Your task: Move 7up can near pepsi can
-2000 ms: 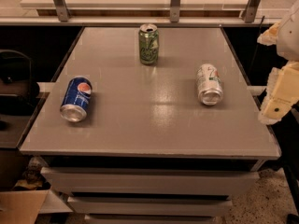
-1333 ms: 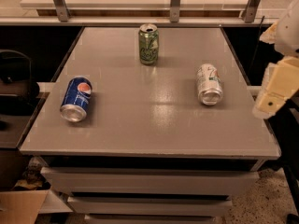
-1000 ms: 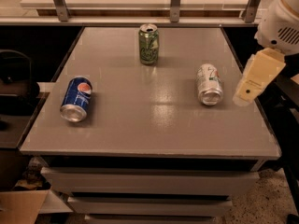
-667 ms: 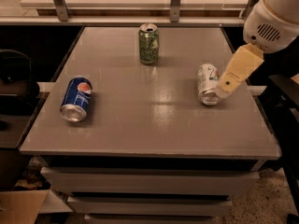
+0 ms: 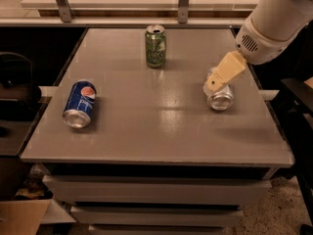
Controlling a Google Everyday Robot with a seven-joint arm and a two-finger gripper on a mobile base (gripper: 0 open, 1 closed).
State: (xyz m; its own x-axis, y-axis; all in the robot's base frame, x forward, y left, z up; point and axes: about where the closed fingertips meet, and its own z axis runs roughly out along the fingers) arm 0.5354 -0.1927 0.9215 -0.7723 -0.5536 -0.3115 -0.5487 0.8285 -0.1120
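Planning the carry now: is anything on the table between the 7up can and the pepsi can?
Nothing visible: bare table lies between the 7up can and the pepsi can. The green can stands farther back, off that line. The gripper is at the 7up can.

A smooth, rounded white arm (image 5: pixel 276 18) with a small dark vent grille (image 5: pixel 249 43) ends in a tan, wedge-shaped gripper (image 5: pixel 215 84) near the table's (image 5: pixel 156 126) right edge.
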